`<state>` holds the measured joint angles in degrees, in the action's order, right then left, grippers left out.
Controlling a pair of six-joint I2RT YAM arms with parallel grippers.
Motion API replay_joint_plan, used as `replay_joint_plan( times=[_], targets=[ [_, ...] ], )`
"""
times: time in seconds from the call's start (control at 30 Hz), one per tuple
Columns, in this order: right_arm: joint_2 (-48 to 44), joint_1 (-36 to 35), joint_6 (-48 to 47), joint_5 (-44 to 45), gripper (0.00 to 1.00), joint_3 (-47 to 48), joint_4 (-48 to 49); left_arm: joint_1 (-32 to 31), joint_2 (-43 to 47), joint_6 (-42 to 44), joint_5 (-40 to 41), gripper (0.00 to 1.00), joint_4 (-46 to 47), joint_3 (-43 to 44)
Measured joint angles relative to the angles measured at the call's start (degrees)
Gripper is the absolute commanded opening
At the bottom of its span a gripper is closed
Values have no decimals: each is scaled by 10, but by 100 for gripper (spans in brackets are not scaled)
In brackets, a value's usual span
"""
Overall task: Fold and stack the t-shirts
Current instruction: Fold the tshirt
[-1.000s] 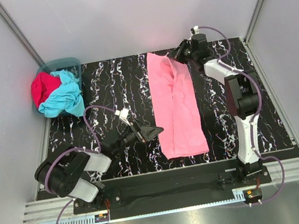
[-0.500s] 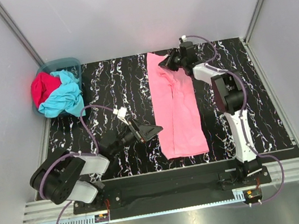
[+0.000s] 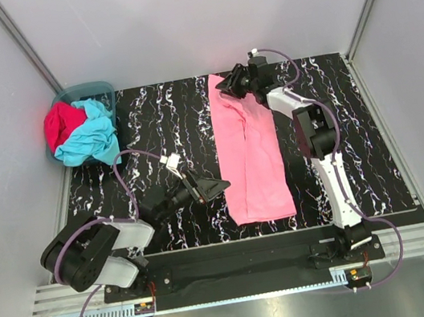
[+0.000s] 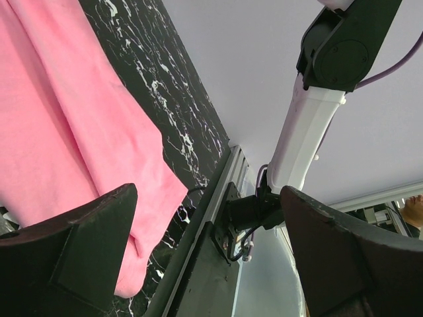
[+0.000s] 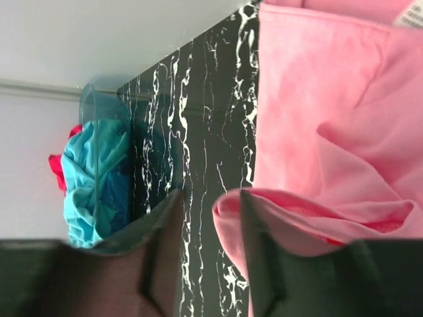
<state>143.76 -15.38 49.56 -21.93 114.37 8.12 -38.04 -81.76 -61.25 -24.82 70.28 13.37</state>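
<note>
The light pink t-shirt (image 3: 252, 152) lies folded into a long strip down the middle of the black marbled table. My right gripper (image 3: 232, 86) is over its far end, jaws apart; in the right wrist view (image 5: 210, 198) a fold of the pink t-shirt (image 5: 317, 86) lies behind one finger, with its tip showing between the jaws. My left gripper (image 3: 215, 189) is open and empty beside the shirt's near left edge, which shows in the left wrist view (image 4: 66, 119). The turquoise t-shirt (image 3: 90, 138) and crimson t-shirt (image 3: 60, 125) lie bunched in the basket.
The teal plastic basket (image 3: 94, 88) stands at the far left corner of the table (image 3: 158, 127); it also shows in the right wrist view (image 5: 99, 105). The right arm's base and the table's front rail show in the left wrist view (image 4: 218, 218).
My right gripper has moved left, from the far right of the pink shirt's top end to over that end. The left arm has barely moved.
</note>
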Motion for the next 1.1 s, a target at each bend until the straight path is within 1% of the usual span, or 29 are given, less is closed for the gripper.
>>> replay_joint_plan(
  times=[0.1, 0.3, 0.37, 0.47, 0.57, 0.67, 0.8, 0.9, 0.97, 1.07, 1.1],
  targets=[
    [0, 0, 1, -1, 61, 8, 0, 0, 0, 0, 0, 95, 0, 0],
    [-5, 3, -3, 3, 63, 0, -7, 0, -1, 0, 0, 95, 3, 0],
    [-24, 4, -8, 15, 63, -26, -16, 0, -3, 0, 0, 95, 9, -2],
    [-86, 7, -20, 61, 63, -92, -42, 0, -14, 0, 0, 97, 19, -8],
    [-183, 8, -33, 113, 63, -172, -60, 0, -39, 0, 1, 99, 27, -8],
    [-305, 9, -47, 167, 64, -263, -63, 0, -84, -2, 1, 99, 31, -5],
    [-500, 12, -52, 222, 66, -410, -43, 6, -158, -19, -1, 99, 30, -2],
    [-658, 12, -45, 241, 66, -552, -23, 14, -199, -36, -5, 99, 35, -3],
    [-749, 12, -34, 244, 66, -648, -14, 18, -204, -42, -7, 99, 44, -3],
    [-874, 11, -15, 244, 66, -782, -37, 18, -204, -42, -7, 99, 55, -12],
    [-902, 10, -10, 245, 65, -812, -52, 18, -204, -42, -7, 99, 61, -17]
  ],
)
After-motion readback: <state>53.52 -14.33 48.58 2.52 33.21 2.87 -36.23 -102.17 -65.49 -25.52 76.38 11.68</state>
